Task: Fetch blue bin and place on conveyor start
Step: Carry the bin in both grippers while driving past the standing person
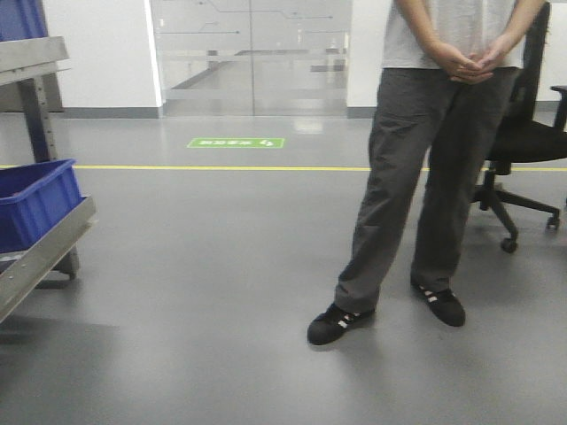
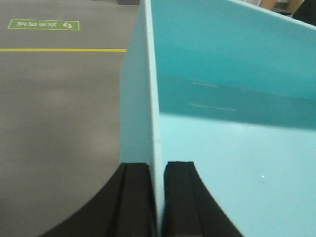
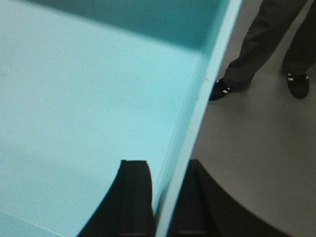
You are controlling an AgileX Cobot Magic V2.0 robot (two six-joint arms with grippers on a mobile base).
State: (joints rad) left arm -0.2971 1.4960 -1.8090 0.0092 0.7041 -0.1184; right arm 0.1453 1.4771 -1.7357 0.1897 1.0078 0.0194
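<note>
The blue bin (image 2: pixel 237 163) is a pale aqua tub that fills both wrist views, held off the grey floor. My left gripper (image 2: pixel 157 165) is shut on the blue bin's left wall, one black finger outside and one inside. My right gripper (image 3: pixel 165 165) is shut on the bin's (image 3: pixel 89 113) right wall the same way. The bin's inside looks bare. The bin and both grippers lie below the front view's frame. The conveyor start is out of view.
A person (image 1: pixel 425 150) in grey trousers and black shoes stands ahead on the right; their feet (image 3: pixel 219 90) show past the bin. A black office chair (image 1: pixel 523 142) is behind them. A steel shelf (image 1: pixel 44 257) with a dark blue crate (image 1: pixel 31 199) stands left. A yellow floor line (image 1: pixel 221 167) crosses ahead.
</note>
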